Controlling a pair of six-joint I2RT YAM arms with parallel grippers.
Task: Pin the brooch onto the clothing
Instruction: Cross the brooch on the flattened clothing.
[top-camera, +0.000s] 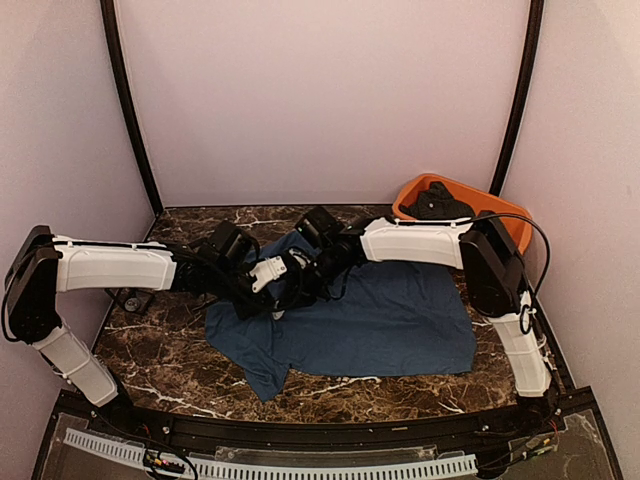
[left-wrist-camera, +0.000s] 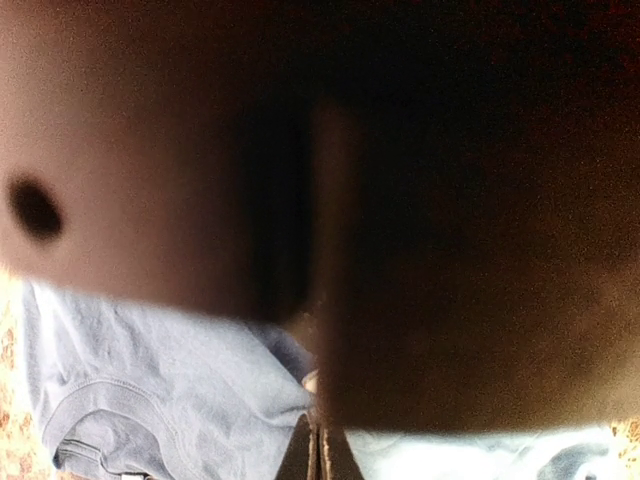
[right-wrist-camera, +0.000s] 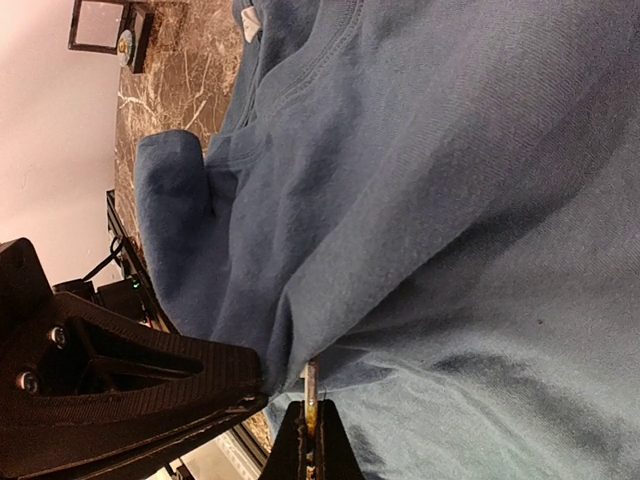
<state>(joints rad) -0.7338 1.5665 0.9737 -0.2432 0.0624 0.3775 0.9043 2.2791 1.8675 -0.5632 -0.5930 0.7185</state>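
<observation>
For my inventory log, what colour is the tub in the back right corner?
The tub is orange, clearest in the top external view.

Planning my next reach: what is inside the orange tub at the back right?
A dark bunched item lies inside the orange tub; what it is cannot be told. The right arm covers the tub's near side, hiding anything there.

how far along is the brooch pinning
Done: the T-shirt lies spread on the table, both tools over it near the collar. In hand: the right tool, shut, grips a metal sliver, possibly the brooch pin, against the fabric; the left tool is shut alongside. Left: no brooch shows fastened yet.
</observation>
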